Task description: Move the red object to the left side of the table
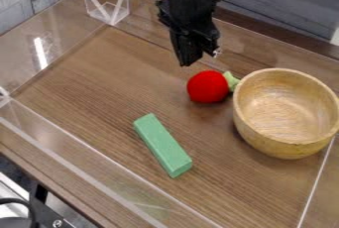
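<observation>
The red object (pixel 204 87), a small round toy fruit with a green leafy top, rests on the wood-grain table (pixel 93 83) right of centre, just left of the wooden bowl. My gripper (pixel 196 57) points straight down, just behind and above the fruit. Its fingers are pressed together with nothing between them. The fruit is not held, and a small gap shows between the fingertips and the top of the fruit.
A wooden bowl (pixel 284 111) stands at the right, close beside the fruit. A green rectangular block (pixel 162 144) lies near the front centre. Low clear acrylic walls border the table, and a clear folded stand (pixel 106 7) sits at the back left.
</observation>
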Robot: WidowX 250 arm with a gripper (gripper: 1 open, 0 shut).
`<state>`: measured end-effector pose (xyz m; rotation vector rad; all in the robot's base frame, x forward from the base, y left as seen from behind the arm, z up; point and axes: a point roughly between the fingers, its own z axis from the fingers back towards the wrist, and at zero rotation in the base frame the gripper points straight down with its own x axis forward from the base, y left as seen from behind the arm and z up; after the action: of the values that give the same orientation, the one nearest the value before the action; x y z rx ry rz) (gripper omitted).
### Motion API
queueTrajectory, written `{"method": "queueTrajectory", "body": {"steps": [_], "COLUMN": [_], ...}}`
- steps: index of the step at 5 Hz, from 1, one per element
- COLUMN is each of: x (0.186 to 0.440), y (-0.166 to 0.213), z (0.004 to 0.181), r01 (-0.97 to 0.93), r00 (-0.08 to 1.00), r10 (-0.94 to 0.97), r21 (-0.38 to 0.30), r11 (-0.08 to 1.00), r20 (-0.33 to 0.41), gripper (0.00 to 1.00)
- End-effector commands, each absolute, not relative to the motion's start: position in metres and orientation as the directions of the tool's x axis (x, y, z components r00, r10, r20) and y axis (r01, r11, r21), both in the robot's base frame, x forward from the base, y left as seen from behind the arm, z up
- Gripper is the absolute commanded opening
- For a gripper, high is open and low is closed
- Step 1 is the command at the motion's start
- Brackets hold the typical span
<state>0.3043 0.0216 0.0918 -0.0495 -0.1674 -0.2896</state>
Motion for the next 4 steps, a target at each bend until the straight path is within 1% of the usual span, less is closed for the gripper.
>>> {"method": "queueTrajectory", "body": {"steps": [1,2,4], "x": [0.319,0.325,0.325], "y": [0.029,0.034,0.029], "z": [0.098,0.093,0.104], "r01": [0.293,0.297,0.234], "r00": [0.933,0.93,0.943], "r10": [-0.285,-0.288,-0.228], "r21": [-0.004,-0.003,0.004], "r11": [0.956,0.955,0.972], "r20": [0.221,0.226,0.243], "gripper": [0.0,0.0,0.0]}}
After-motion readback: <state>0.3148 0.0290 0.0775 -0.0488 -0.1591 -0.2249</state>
